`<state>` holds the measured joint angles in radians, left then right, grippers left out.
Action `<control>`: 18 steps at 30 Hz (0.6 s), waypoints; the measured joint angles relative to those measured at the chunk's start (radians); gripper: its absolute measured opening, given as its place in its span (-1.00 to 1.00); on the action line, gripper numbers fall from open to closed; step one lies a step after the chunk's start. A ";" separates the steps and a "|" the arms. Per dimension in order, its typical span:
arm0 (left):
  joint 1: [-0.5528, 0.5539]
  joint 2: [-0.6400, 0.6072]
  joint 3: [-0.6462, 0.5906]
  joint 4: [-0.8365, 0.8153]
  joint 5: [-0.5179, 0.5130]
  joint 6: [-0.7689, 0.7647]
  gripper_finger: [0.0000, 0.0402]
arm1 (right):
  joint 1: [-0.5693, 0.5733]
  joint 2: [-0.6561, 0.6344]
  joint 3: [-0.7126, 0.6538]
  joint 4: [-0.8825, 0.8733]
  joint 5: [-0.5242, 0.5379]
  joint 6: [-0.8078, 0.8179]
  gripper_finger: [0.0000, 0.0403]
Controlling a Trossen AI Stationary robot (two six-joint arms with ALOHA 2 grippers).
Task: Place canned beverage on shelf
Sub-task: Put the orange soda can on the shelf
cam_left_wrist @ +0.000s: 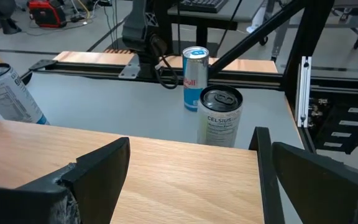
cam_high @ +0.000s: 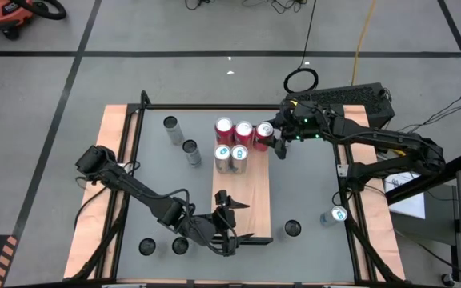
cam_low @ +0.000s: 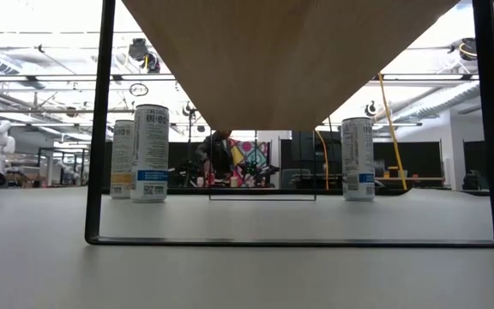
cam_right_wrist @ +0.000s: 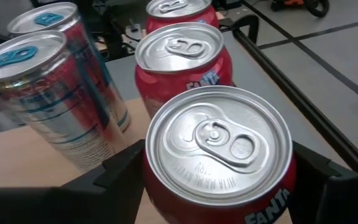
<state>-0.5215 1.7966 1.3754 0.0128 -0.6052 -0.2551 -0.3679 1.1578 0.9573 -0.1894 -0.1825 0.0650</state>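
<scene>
**Presently: third Fanta can at the shelf's far row, release still to come**

We find the right gripper [cam_high: 279, 142] at the far end of the shelf [cam_high: 242, 200], its fingers either side of a red Fanta can [cam_right_wrist: 219, 155] that stands upright on the wood beside two other red cans [cam_high: 234, 128]. From the right wrist view the fingers flank the can closely; they have not yet let go. In our judgement this is the placing step at its end — the next move calls for spreading the fingers clear and lifting straight away without nudging the row.

The shelf carries five cans: three red in the far row, two silver blue-tabbed cans [cam_high: 230, 157] just in front. The near half is bare wood.

The left gripper [cam_high: 229, 210] waits over the shelf's near end, fingers spread wide, holding nothing. Other cans stand on the grey table — among them a Celsius can [cam_left_wrist: 220, 116] and a Red Bull can [cam_left_wrist: 195, 78].
</scene>
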 joint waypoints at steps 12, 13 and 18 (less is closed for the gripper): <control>0.001 0.000 0.000 -0.009 0.000 -0.027 0.93 | 0.000 0.001 -0.001 0.010 0.030 0.051 0.52; 0.000 0.000 0.000 -0.012 0.000 -0.027 0.93 | 0.000 0.001 -0.001 0.014 0.030 0.054 0.52; 0.000 0.000 0.000 -0.014 0.000 -0.028 0.93 | 0.000 0.001 -0.001 0.050 0.030 0.080 0.57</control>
<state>-0.5213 1.7969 1.3754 -0.0011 -0.6052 -0.2834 -0.3676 1.1584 0.9562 -0.1393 -0.1530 0.1446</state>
